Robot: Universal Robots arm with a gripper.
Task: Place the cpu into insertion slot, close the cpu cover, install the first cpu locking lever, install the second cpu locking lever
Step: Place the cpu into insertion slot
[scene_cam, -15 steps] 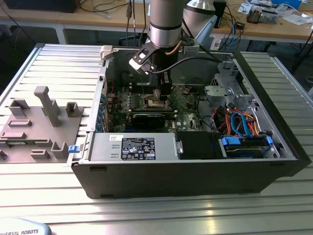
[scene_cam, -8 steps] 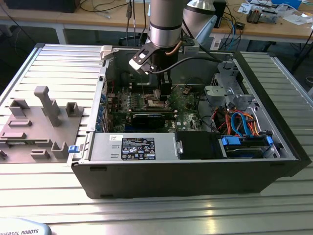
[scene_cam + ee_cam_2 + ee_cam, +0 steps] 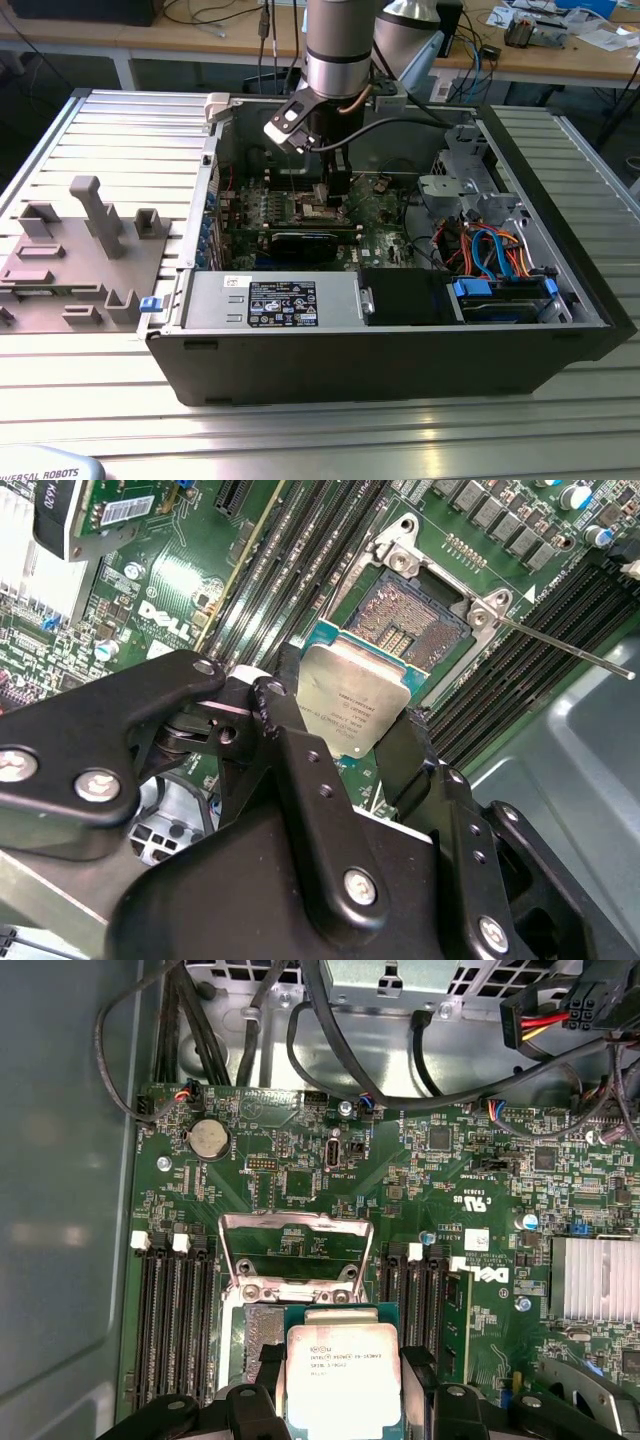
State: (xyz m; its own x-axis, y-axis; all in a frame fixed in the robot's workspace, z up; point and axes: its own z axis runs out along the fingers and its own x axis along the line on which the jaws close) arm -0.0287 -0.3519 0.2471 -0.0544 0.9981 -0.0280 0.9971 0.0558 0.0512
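Note:
My gripper [image 3: 345, 730] is shut on the cpu [image 3: 355, 705], a flat silver square pinched by its edges between two black fingers [image 3: 285, 695]. In the second wrist view the chip hangs just over the near edge of the insertion slot [image 3: 410, 630], partly overlapping it, and the slot's contact field lies bare beyond. In the first wrist view the cpu [image 3: 343, 1375] sits in the gripper [image 3: 343, 1385] below the cpu cover [image 3: 295, 1250], which stands swung up and open above the insertion slot [image 3: 262, 1325]. A thin locking lever [image 3: 565, 650] sticks out sideways, unlatched. The exterior view shows the gripper [image 3: 330, 195] low inside the computer case [image 3: 400, 350].
Black memory slots [image 3: 175, 1320] flank the socket on both sides. A silver heatsink [image 3: 595, 1280] and loose cables [image 3: 350, 1060] lie nearby. The exterior view has a power supply [image 3: 280, 300], a drive cage with blue and orange cables [image 3: 490, 250], and a grey fixture block [image 3: 70, 260] at its left.

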